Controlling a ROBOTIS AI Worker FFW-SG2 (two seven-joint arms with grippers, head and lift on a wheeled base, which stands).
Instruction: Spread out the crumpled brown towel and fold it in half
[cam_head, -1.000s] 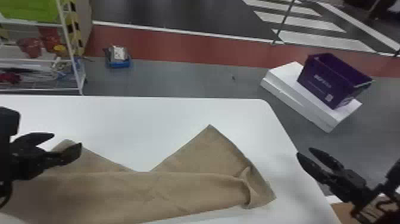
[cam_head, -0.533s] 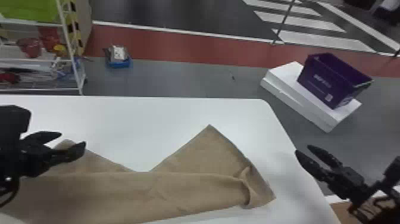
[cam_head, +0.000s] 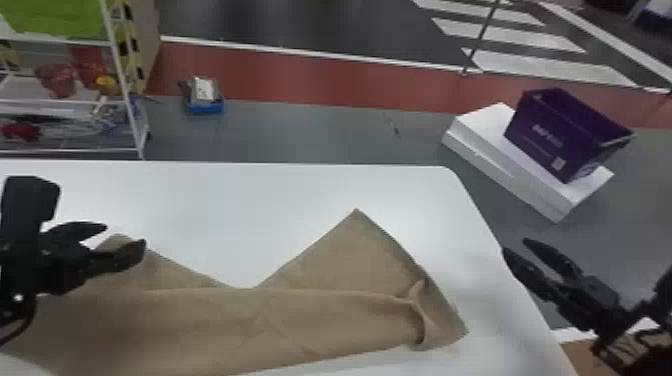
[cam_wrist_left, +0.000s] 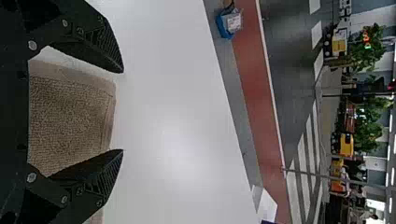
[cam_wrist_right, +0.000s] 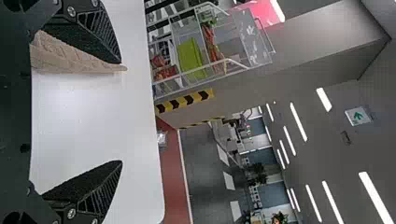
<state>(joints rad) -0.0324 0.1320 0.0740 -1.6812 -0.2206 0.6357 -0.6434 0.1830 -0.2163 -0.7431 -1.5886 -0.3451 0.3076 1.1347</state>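
The left gripper (cam_head: 125, 234) has edged inward over the brown towel (cam_head: 280, 325), fingers wide apart, pointing rightward.

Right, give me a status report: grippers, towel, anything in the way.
Left gripper open, above the towel's left part. Right gripper open, off to the right. Towel on the table, partly folded over. Nothing seen blocking it.
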